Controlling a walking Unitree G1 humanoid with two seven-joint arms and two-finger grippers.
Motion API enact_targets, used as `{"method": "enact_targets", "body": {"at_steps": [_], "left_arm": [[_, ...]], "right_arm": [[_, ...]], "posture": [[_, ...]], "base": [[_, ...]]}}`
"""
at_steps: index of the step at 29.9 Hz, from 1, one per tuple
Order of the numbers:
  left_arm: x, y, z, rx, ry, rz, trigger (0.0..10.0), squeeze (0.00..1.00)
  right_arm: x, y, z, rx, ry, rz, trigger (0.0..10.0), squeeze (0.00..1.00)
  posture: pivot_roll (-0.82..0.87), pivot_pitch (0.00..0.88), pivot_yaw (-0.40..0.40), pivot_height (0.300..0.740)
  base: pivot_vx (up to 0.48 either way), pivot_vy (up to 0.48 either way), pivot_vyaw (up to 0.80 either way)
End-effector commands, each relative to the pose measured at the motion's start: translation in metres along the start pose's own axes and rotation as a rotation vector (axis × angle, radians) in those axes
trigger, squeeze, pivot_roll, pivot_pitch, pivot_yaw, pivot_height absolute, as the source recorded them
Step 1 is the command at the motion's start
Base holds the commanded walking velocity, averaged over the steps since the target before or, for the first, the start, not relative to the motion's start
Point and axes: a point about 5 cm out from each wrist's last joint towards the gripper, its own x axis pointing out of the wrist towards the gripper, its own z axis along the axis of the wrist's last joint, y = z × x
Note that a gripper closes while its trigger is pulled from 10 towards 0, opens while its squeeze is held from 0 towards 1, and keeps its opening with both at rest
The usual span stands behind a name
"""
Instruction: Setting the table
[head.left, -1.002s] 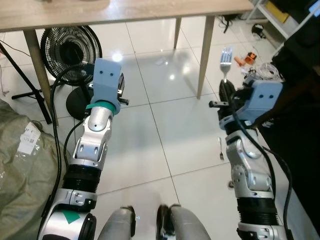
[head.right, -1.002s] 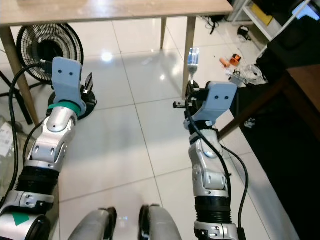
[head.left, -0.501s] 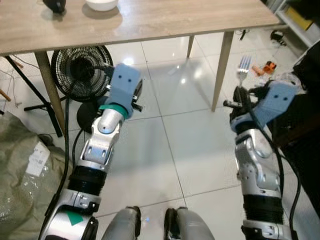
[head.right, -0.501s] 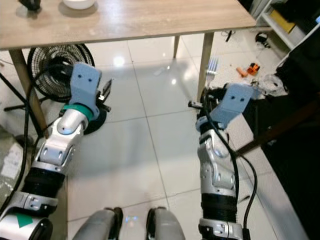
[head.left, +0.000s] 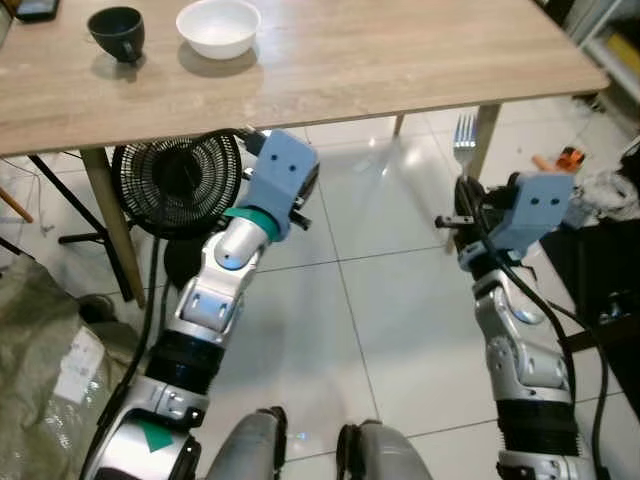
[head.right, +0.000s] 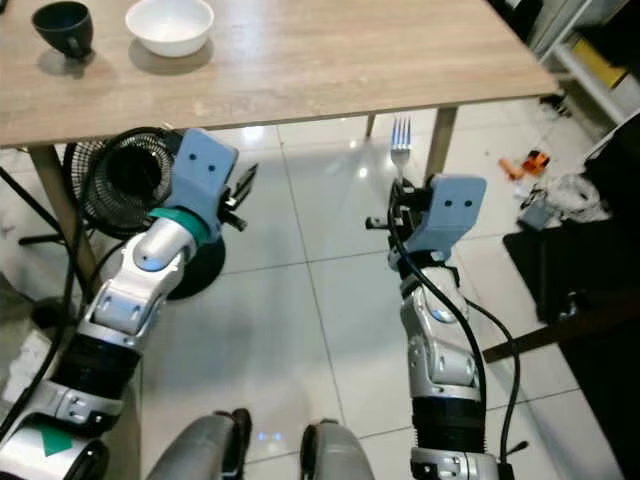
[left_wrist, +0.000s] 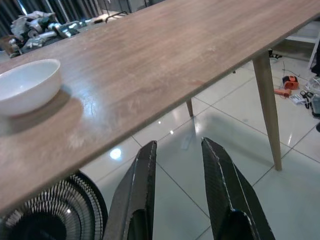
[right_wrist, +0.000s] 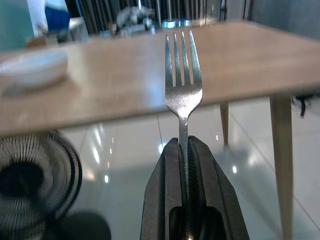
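A silver fork (right_wrist: 183, 85) stands tines-up in my right gripper (right_wrist: 183, 144), which is shut on its handle. That gripper (head.left: 462, 203) hovers above the floor, just in front of the wooden table's (head.left: 350, 60) near edge by its right leg. On the tabletop at the far left sit a white bowl (head.left: 218, 26) and a dark cup (head.left: 116, 30). My left gripper (left_wrist: 177, 150) is open with nothing between its fingers. It points at the table's near edge from below, right of the bowl (left_wrist: 25, 90).
A black floor fan (head.left: 180, 180) stands under the table by the left leg (head.left: 112, 225). A grey-green bag (head.left: 40, 330) lies at the left. Small clutter (head.left: 565, 160) and dark furniture (head.left: 610, 280) are at the right. White tiles lie between my arms.
I have moved closer to the table, so the tabletop with bowl and cup has come into view. The left gripper has risen slightly, the right one has sunk a little, and the fork stays in the right gripper.
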Motion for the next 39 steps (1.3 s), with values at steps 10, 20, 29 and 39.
{"method": "enact_targets", "body": {"at_steps": [10,20,29,39], "left_arm": [[-0.004,-0.006,0.001,0.011,-0.02,-0.034,10.0,0.0],[-0.011,-0.002,-0.001,0.02,-0.019,0.003,10.0,0.0],[-0.011,-0.002,-0.002,0.019,-0.018,0.015,10.0,0.0],[-0.012,-0.002,-0.003,0.018,-0.015,0.026,10.0,0.0]], "right_arm": [[0.012,0.007,0.014,-0.049,-0.061,0.047,10.0,0.0],[0.016,0.019,0.011,-0.029,-0.05,0.094,10.0,0.0],[0.017,0.026,0.009,-0.026,-0.045,0.117,10.0,0.0],[0.017,0.028,0.007,-0.029,-0.043,0.123,10.0,0.0]], "posture": [[0.12,0.113,0.055,0.74],[0.14,0.107,0.031,0.74],[0.14,0.104,0.024,0.74],[0.13,0.109,0.022,0.74]], "base": [[0.48,0.0,0.0],[0.48,0.0,0.0],[0.48,0.0,0.0],[0.48,0.0,0.0]]}}
